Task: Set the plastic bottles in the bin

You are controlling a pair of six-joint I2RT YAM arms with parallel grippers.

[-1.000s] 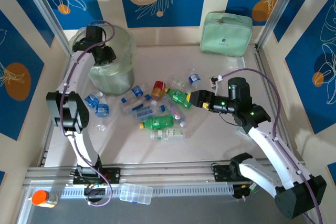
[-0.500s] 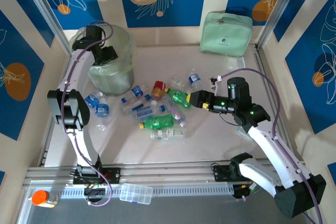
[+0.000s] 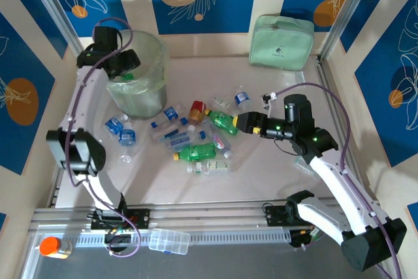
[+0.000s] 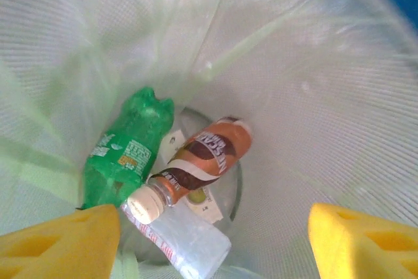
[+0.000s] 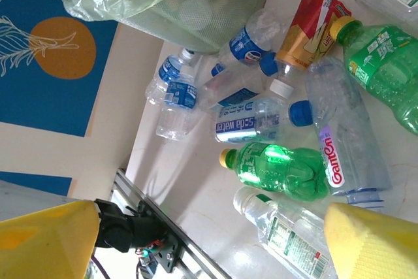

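The bin stands at the back left, lined with a clear bag. My left gripper hangs open over its rim; the left wrist view looks down between the yellow fingers at a green bottle, an orange-brown bottle and a clear bottle on the bin's floor. Several plastic bottles lie scattered mid-table. My right gripper is open beside a green bottle at the pile's right edge, holding nothing. Its wrist view shows another green bottle and a clear bottle below.
A mint-green zip pouch leans at the back right. A flat clear lidded box and an orange-capped item sit on the front rail. A few blue-capped bottles lie close to the bin's base.
The left arm has swung left and back, shifting its gripper toward the bin's far-left rim. The right gripper has stayed at the pile's right edge.
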